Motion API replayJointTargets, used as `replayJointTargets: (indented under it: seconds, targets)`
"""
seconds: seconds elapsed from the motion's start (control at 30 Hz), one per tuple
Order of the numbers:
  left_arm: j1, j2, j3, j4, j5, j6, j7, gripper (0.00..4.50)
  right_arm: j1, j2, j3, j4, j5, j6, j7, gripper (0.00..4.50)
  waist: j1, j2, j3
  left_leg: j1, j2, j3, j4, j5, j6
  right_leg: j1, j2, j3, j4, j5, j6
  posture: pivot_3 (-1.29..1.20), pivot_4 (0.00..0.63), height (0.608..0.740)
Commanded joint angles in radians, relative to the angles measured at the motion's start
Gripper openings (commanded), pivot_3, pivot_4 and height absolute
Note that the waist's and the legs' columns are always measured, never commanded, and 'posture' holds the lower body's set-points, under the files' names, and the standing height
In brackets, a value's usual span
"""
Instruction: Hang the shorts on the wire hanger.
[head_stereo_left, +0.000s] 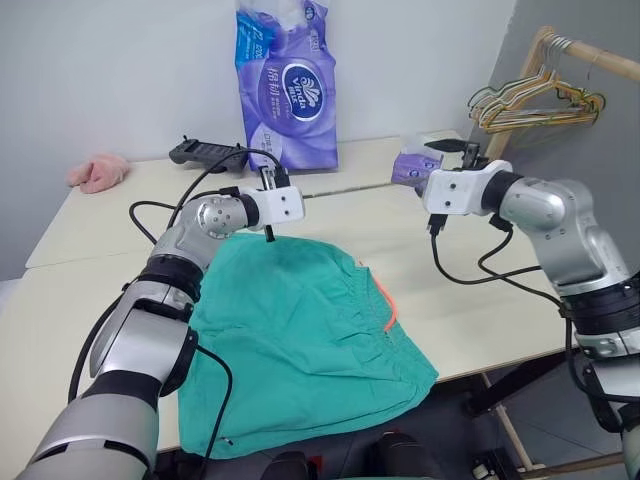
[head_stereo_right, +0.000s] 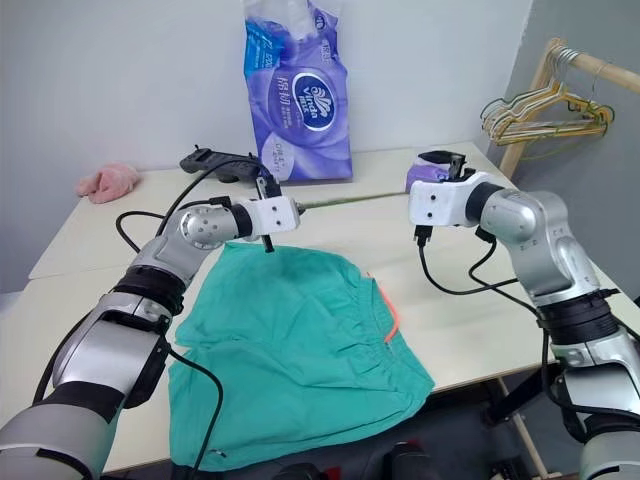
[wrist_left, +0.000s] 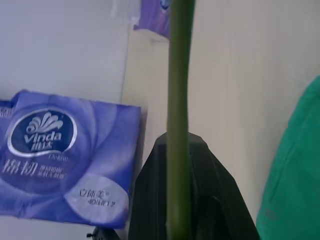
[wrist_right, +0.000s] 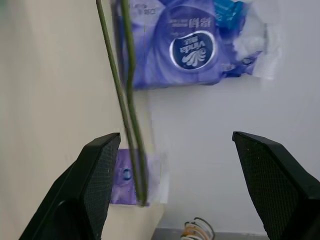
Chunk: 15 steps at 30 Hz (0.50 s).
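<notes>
Teal shorts lie flat on the table, unhung, while the left claw clamps the wire hanger above them and the right claw gapes empty.

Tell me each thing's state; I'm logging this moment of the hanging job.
shorts: spread flat on the table, not on the hanger.
wire hanger: held edge-on above the table by the left pincer.
left pincer: shut on the wire hanger.
right pincer: open, hanger wire beside one finger, not gripped.
tissue pack: upright against the wall.
</notes>
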Motion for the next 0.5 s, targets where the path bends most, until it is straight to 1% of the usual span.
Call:
replayJointTargets:
  seconds: [0.03, 0.23, 0.27, 0.47, 0.5]
  targets:
    - [0.011, -0.001, 0.005, -0.078, -0.003, -0.014, 0.01, 0.0, -0.033, 0.008, 0.016, 0.066, -0.031, -0.01, -0.022, 3.81, 0.002, 0.0, 0.0, 0.0, 0.0, 0.0, 0.0, 0.0, 0.0, 0.0, 0.0, 0.0, 0.0, 0.0, 0.0, -0.05, 0.019, 0.74]
    - [0.056, -0.004, 0.004, -0.173, 0.001, 0.008, 0.003, 0.0, -0.073, 0.026, 0.063, 0.201, -0.084, -0.003, -0.029, 3.81, 0.007, 0.0, 0.0, 0.0, 0.0, 0.0, 0.0, 0.0, 0.0, 0.0, 0.0, 0.0, 0.0, 0.0, 0.0, -0.05, 0.019, 0.74]
    - [0.062, -0.002, 0.004, -0.185, 0.003, 0.01, 0.003, 0.0, -0.081, 0.033, 0.068, 0.218, -0.09, 0.0, -0.03, 3.81, 0.007, 0.0, 0.0, 0.0, 0.0, 0.0, 0.0, 0.0, 0.0, 0.0, 0.0, 0.0, 0.0, 0.0, 0.0, -0.03, 0.011, 0.74]
    - [0.084, 0.009, -0.001, -0.222, 0.013, 0.022, 0.0, 0.0, -0.107, 0.051, 0.071, 0.257, -0.1, 0.01, -0.049, 3.81, 0.011, 0.0, 0.0, 0.0, 0.0, 0.0, 0.0, 0.0, 0.0, 0.0, 0.0, -0.001, 0.001, 0.001, -0.001, -0.02, 0.005, 0.74]
    - [0.086, 0.012, -0.002, -0.222, 0.015, 0.021, -0.001, 0.0, -0.102, 0.047, 0.068, 0.246, -0.095, 0.011, -0.036, 3.65, 0.011, 0.0, 0.0, 0.0, 0.0, 0.0, 0.0, 0.0, 0.0, 0.0, 0.0, -0.001, 0.001, 0.001, -0.001, -0.02, 0.007, 0.74]
